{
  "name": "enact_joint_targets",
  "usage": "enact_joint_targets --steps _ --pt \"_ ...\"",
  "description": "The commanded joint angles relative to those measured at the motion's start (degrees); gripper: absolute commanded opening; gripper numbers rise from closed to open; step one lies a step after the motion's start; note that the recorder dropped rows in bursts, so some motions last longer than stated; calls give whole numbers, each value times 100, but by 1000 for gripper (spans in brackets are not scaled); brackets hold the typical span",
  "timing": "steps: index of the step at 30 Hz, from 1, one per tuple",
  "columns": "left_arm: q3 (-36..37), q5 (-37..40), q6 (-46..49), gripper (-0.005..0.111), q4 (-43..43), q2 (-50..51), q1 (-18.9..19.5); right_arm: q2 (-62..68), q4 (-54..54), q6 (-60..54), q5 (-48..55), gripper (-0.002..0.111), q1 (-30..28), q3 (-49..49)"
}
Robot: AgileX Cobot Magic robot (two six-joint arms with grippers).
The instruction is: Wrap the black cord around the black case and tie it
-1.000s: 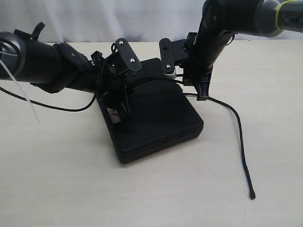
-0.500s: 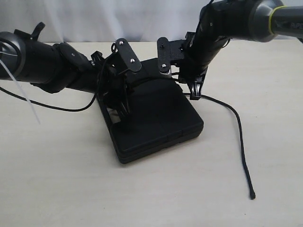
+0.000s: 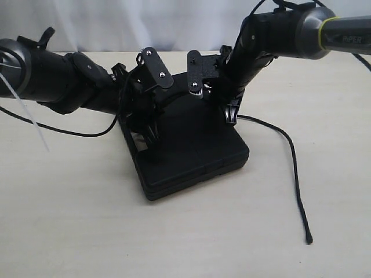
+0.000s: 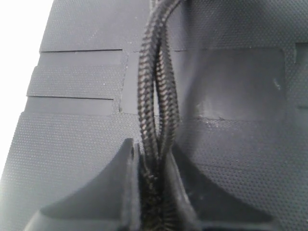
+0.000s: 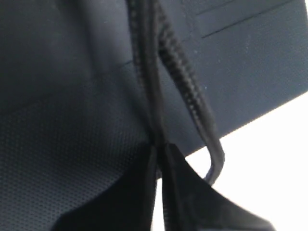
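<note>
The black case (image 3: 191,153) lies flat in the middle of the table. My left gripper (image 3: 152,134) is low over its left part, shut on two strands of the black cord (image 4: 153,96) that run across the textured lid (image 4: 72,139). My right gripper (image 3: 231,116) is over the case's far right edge, shut on the black cord (image 5: 150,86) where a loop (image 5: 211,154) hangs past the case edge (image 5: 250,96). The cord's free tail (image 3: 297,179) trails over the table to the right and ends near the front at its tip (image 3: 309,238).
A thin black robot cable (image 3: 64,128) sags over the table on the left, beside a white zip tie (image 3: 26,113). The light table (image 3: 69,220) spreads around the case. A pale curtain (image 3: 145,23) closes the back.
My right gripper has swung left and inward, from beside the case's right edge to over its far right corner, pulling the cord with it. The left arm and the case have stayed put.
</note>
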Motion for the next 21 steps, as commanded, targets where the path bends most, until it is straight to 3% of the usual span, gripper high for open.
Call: enact_joint_targets --steps 1,3,7,10,16,21 --pt "30 24 -46 0 -3 7 -16 8 135 -87 86 5 7 20" --pt "30 24 -46 0 -3 7 -16 8 135 -87 74 12 7 20" --pt "30 24 -46 0 -3 7 -16 -3 135 21 51 47 7 20" --pt "30 24 -46 0 -3 7 -16 -112 135 242 99 57 7 9" --pt "30 77 -46 0 -24 7 -16 -454 135 387 477 55 7 9" --pt "30 66 -46 0 -24 7 -16 -745 135 1743 108 33 -171 9"
